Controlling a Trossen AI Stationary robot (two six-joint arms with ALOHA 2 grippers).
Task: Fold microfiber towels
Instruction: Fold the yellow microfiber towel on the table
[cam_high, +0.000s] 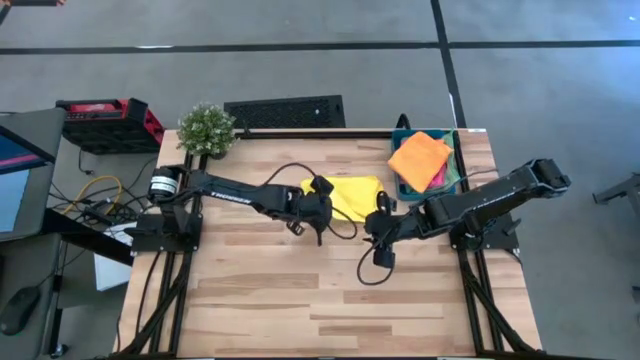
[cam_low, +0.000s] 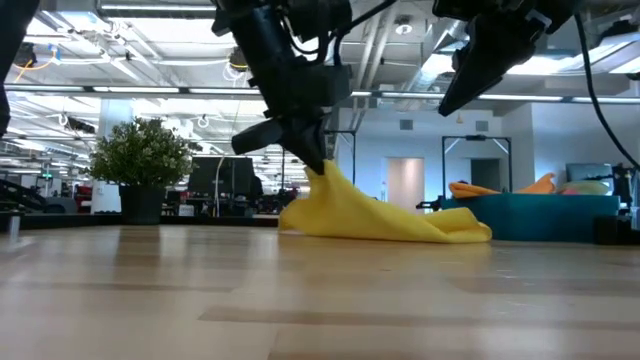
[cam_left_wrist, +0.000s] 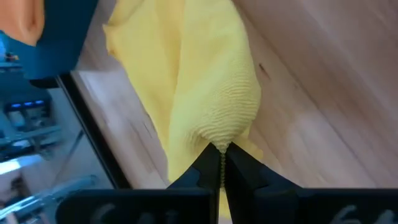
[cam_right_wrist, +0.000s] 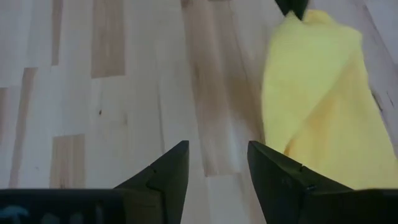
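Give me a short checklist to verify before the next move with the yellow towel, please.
1. Left gripper shut on the yellow towel: ok.
2. Pinched corner lifted off the table: ok.
3. Right gripper open, over bare wood beside the towel: ok.
4. Right gripper holding a second corner: not ok.
5. Towel spread flat for folding: not ok, bunched.
6. Other towels in the teal bin, clear of the work: ok.
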